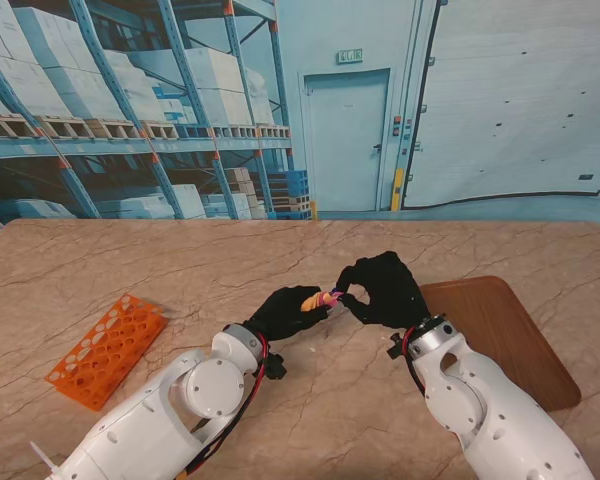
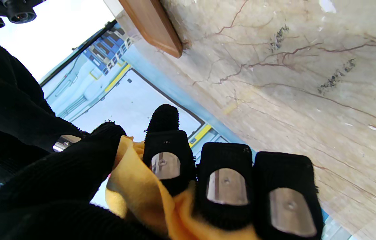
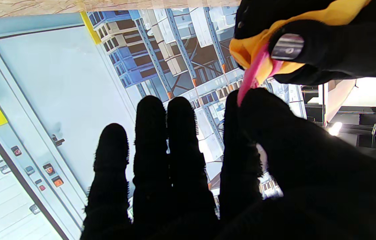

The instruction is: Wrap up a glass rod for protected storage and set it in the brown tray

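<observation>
**Two gloved hands meet over a yellow bundle at mid-table**

Far to the left, at about eight o'clock from the table's middle, an orange perforated rack [image 1: 107, 350] lies flat on the marble table [image 1: 180, 270], well apart from everything else.

Next comes the left hand [image 1: 285, 312], black-gloved, curled around a yellow cloth [image 1: 310, 298] rolled into a short bundle; the fingers [image 2: 165, 160] press into the fabric (metal plates glint on their backs).

From the bundle's right end pokes a pink tip [image 3: 249, 81]. I cannot tell whether that is the glass rod itself or a covering; no bare glass shows.

The right hand [image 1: 385, 290] pinches this pink tip between thumb and index finger, the other fingers [image 3: 149, 133] straight and side by side.

At three o'clock lies the brown tray [image 1: 500, 335], holding nothing.
</observation>
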Robot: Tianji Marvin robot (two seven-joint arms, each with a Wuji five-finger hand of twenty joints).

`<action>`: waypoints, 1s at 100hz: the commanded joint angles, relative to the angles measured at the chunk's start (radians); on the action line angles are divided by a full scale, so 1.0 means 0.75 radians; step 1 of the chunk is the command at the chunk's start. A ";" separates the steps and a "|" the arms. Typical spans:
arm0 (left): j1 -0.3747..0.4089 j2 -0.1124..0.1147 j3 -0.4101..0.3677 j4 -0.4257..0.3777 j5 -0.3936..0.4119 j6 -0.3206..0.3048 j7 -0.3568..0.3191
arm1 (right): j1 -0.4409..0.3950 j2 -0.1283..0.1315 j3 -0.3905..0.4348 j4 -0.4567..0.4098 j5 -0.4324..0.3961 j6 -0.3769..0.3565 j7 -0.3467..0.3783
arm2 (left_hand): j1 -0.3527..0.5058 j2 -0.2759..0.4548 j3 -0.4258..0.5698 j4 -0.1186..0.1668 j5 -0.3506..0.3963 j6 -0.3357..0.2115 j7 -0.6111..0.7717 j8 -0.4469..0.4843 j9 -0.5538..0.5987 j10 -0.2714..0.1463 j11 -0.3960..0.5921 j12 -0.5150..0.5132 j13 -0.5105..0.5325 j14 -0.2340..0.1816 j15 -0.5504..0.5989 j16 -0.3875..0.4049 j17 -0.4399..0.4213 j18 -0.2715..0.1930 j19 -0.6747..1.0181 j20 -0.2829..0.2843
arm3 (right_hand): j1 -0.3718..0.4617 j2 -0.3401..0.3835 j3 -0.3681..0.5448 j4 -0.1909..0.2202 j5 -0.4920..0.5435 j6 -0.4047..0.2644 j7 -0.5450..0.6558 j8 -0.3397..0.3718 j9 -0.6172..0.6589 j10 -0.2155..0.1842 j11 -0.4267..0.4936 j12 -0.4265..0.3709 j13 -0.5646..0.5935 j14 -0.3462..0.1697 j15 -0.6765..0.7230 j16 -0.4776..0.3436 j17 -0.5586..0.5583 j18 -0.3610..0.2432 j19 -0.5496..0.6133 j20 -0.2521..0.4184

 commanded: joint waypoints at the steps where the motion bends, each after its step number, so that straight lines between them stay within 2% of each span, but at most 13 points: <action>1: 0.008 -0.005 0.008 -0.014 -0.007 0.006 -0.012 | 0.007 -0.004 -0.005 -0.004 -0.005 0.001 -0.002 | 0.040 -0.004 0.017 0.058 -0.003 0.001 0.044 -0.014 0.077 -0.014 0.058 -0.005 0.016 0.065 0.120 0.020 0.035 -0.082 0.347 0.103 | 0.036 0.076 0.014 0.006 -0.016 -0.092 0.043 -0.002 -0.011 0.006 0.030 -0.012 -0.015 -0.029 0.020 -0.005 -0.020 0.008 0.007 -0.021; 30: 0.011 -0.003 0.009 -0.023 -0.024 0.017 -0.030 | 0.013 -0.002 -0.012 0.002 -0.002 0.005 0.012 | 0.054 0.021 -0.036 0.046 -0.026 -0.018 0.026 -0.013 0.076 -0.014 0.062 -0.014 0.016 0.049 0.140 0.018 0.038 -0.102 0.347 0.128 | 0.037 0.079 0.004 0.007 -0.022 -0.106 0.045 0.004 -0.013 0.006 0.030 -0.011 -0.017 -0.028 0.019 -0.006 -0.020 0.005 0.006 -0.023; 51: 0.012 0.001 0.001 -0.024 -0.041 -0.011 -0.044 | -0.010 0.000 -0.019 -0.002 0.000 0.038 0.031 | 0.037 -0.014 -0.022 0.037 -0.004 -0.013 0.019 -0.018 0.076 -0.018 0.064 -0.015 0.016 0.038 0.146 0.016 0.039 -0.115 0.347 0.136 | 0.038 0.075 0.006 0.010 -0.017 -0.100 0.045 0.004 -0.010 0.012 0.029 -0.012 -0.017 -0.022 0.018 -0.007 -0.020 0.008 0.005 -0.025; 61: 0.013 0.003 -0.004 -0.025 -0.057 -0.030 -0.055 | -0.023 0.002 -0.025 -0.011 0.010 0.053 0.057 | 0.027 -0.063 0.030 0.030 -0.005 -0.017 0.018 -0.018 0.075 -0.018 0.064 -0.015 0.016 0.038 0.147 0.014 0.039 -0.117 0.347 0.135 | 0.039 0.072 0.008 0.010 -0.012 -0.096 0.043 0.003 -0.009 0.014 0.027 -0.013 -0.017 -0.021 0.018 -0.007 -0.022 0.011 0.004 -0.025; 69: 0.014 0.006 -0.006 -0.027 -0.063 -0.038 -0.065 | -0.028 0.003 -0.030 -0.011 0.009 0.061 0.063 | 0.024 -0.135 0.117 -0.005 -0.007 -0.026 0.026 -0.032 0.075 -0.018 0.064 -0.015 0.016 0.034 0.147 0.012 0.040 -0.122 0.347 0.135 | 0.039 0.071 0.009 0.010 -0.012 -0.097 0.042 0.003 -0.009 0.014 0.026 -0.013 -0.017 -0.019 0.018 -0.007 -0.019 0.009 0.005 -0.025; 76: 0.012 0.009 -0.005 -0.026 -0.060 -0.047 -0.074 | -0.030 0.002 -0.032 -0.012 0.014 0.066 0.065 | 0.016 -0.173 0.141 -0.013 -0.005 -0.033 0.026 -0.041 0.075 -0.022 0.060 -0.016 0.016 0.014 0.148 0.012 0.041 -0.133 0.347 0.138 | 0.039 0.072 0.009 0.010 -0.011 -0.097 0.041 0.003 -0.009 0.014 0.026 -0.013 -0.017 -0.019 0.018 -0.007 -0.019 0.009 0.005 -0.025; 82: 0.010 0.011 -0.004 -0.024 -0.058 -0.053 -0.080 | -0.031 0.001 -0.033 -0.014 0.017 0.068 0.066 | -0.002 -0.185 0.135 -0.015 -0.002 -0.032 0.024 -0.043 0.074 -0.026 0.058 -0.016 0.016 0.010 0.149 0.013 0.042 -0.136 0.347 0.139 | 0.038 0.072 0.009 0.009 -0.013 -0.093 0.040 0.003 -0.007 0.016 0.025 -0.013 -0.017 -0.019 0.017 -0.007 -0.019 0.009 0.005 -0.025; 91: 0.006 0.013 -0.001 -0.018 -0.049 -0.064 -0.084 | -0.031 0.001 -0.032 -0.015 0.017 0.066 0.067 | -0.063 -0.189 0.117 0.008 0.010 -0.025 0.006 -0.039 0.074 -0.044 0.051 -0.010 0.017 -0.011 0.151 0.013 0.044 -0.162 0.347 0.144 | 0.039 0.072 0.010 0.010 -0.012 -0.095 0.039 0.004 -0.007 0.016 0.024 -0.012 -0.016 -0.019 0.017 -0.007 -0.019 0.009 0.005 -0.025; 100: 0.000 0.015 0.003 -0.010 -0.034 -0.076 -0.084 | -0.031 0.001 -0.032 -0.014 0.018 0.065 0.066 | -0.140 -0.178 0.005 0.002 0.042 -0.005 -0.059 0.010 0.074 -0.060 0.046 -0.001 0.017 -0.041 0.154 0.013 0.047 -0.194 0.347 0.145 | 0.039 0.072 0.010 0.009 -0.010 -0.095 0.039 0.005 -0.007 0.015 0.023 -0.012 -0.016 -0.019 0.017 -0.007 -0.019 0.009 0.005 -0.025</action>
